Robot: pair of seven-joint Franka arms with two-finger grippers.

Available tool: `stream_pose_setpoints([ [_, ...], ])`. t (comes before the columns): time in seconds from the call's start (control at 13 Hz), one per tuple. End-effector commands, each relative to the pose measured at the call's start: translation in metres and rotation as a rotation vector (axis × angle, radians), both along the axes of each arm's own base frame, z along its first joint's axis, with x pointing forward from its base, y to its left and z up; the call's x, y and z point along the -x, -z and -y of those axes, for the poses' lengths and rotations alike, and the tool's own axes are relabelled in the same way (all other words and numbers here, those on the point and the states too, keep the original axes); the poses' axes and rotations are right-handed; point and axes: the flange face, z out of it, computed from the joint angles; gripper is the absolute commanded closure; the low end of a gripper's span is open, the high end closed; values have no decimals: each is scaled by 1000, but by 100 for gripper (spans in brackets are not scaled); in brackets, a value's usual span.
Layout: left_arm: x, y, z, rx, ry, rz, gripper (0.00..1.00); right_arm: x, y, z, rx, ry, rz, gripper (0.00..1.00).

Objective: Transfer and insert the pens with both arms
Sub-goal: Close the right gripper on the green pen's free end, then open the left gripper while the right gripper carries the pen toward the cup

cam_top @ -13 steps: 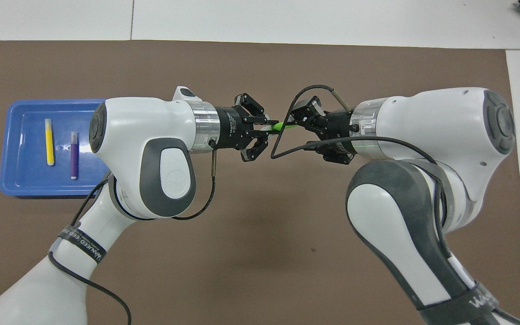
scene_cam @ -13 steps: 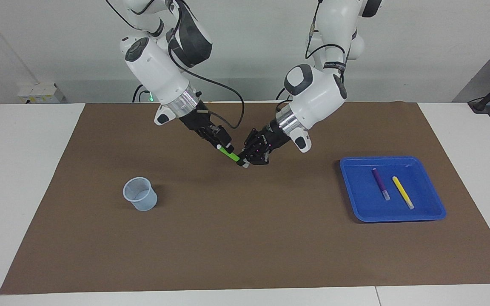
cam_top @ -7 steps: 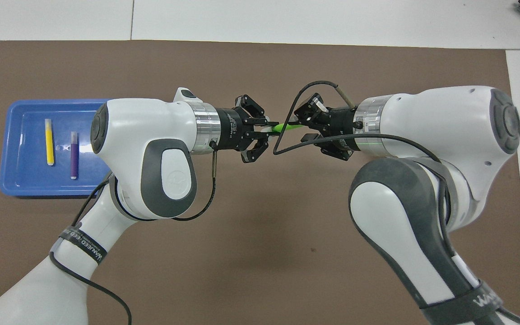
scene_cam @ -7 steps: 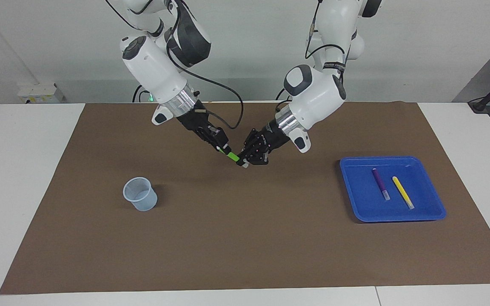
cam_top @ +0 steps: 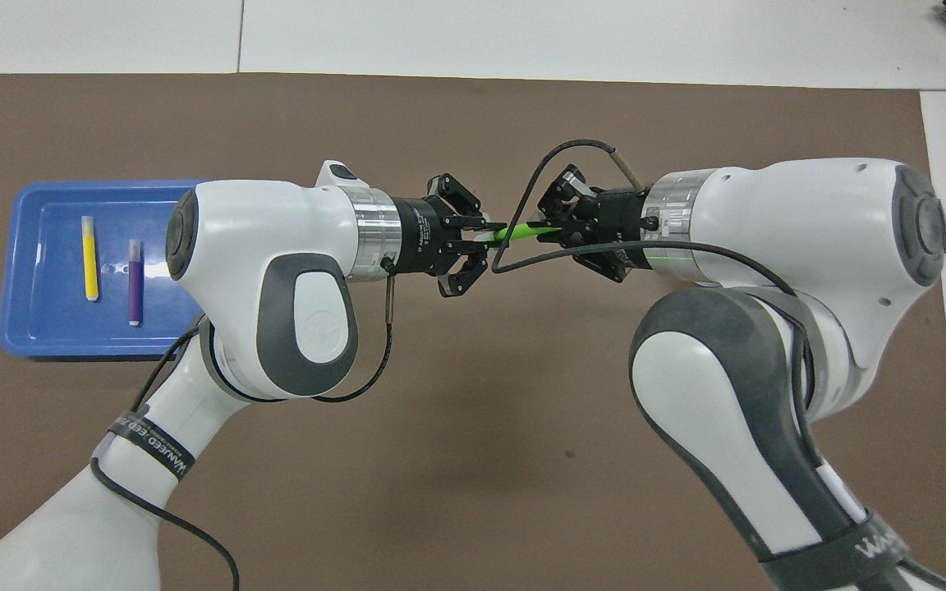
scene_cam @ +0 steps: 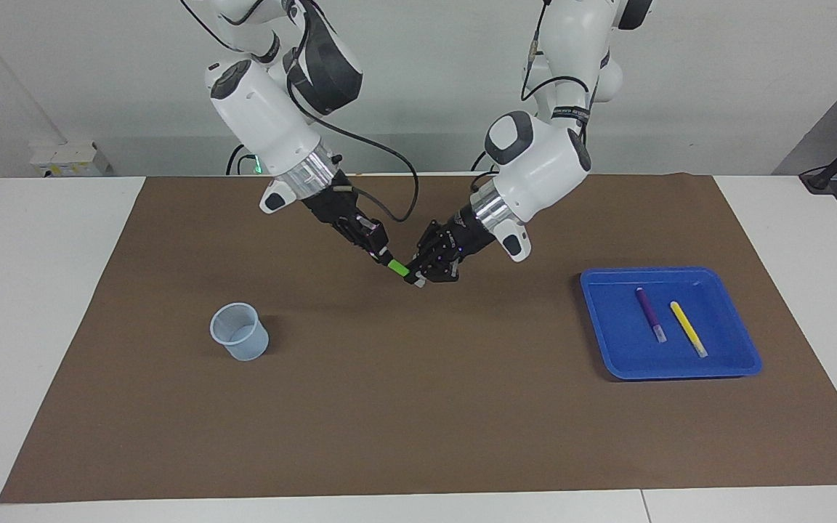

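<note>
Left gripper [scene_cam: 417, 276] and right gripper [scene_cam: 383, 258] both clamping green pen [scene_cam: 397, 267], cup [scene_cam: 239, 331] seen only from facing view

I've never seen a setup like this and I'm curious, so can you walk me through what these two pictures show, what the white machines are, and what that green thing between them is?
These are two white robot arms at a table covered by a brown mat. One picture looks at them from across the table; the other looks down from above their own end.

Each arm ends in a black two-finger gripper. The left gripper and the right gripper are both shut on one green pen, each at one end, held in the air over the middle of the mat: a handover.

Toward the left arm's end lies a blue tray holding a purple pen and a yellow pen. Toward the right arm's end stands a pale cup, probably where the pens go.
</note>
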Motion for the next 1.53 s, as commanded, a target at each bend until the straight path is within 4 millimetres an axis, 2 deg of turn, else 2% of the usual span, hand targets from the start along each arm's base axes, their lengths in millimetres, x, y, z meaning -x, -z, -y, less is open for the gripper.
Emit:
stream_pose_setpoints([
  [0.0,-1,-4,-8,8,-24,4,100,-1,2,1,-18,16,-6,100],
  [0.08,-1,-4,-8,8,-30,-1,100,-2,2,3,-20,20,-5,100],
  [0.15,-3,-3,-12,8,-37,-4,83,-3,2,4,-21,21,-5,100],
  [0.31,-7,-9,-18,10,-44,13,0,-3,2,4,-20,19,-3,100],
  [0.46,-9,-20,-27,10,-55,29,0,-2,2,3,-19,17,-4,100],
  [0.61,-16,-29,-49,7,-74,38,0,-3,3,6,1,-8,13,100],
  [0.77,-24,-27,-73,-60,21,91,0,-4,5,17,45,-116,47,100],
  [1.0,-21,-20,-103,-221,255,136,0,-10,10,50,181,-257,84,100],
  [1.15,-12,-12,-108,-406,489,203,0,-11,12,65,273,-370,111,100],
  [1.3,-7,-7,-112,-443,558,235,0,-15,13,90,339,-458,136,100],
  [1.46,1,7,-133,-478,634,263,0,-19,16,127,447,-601,165,100],
])
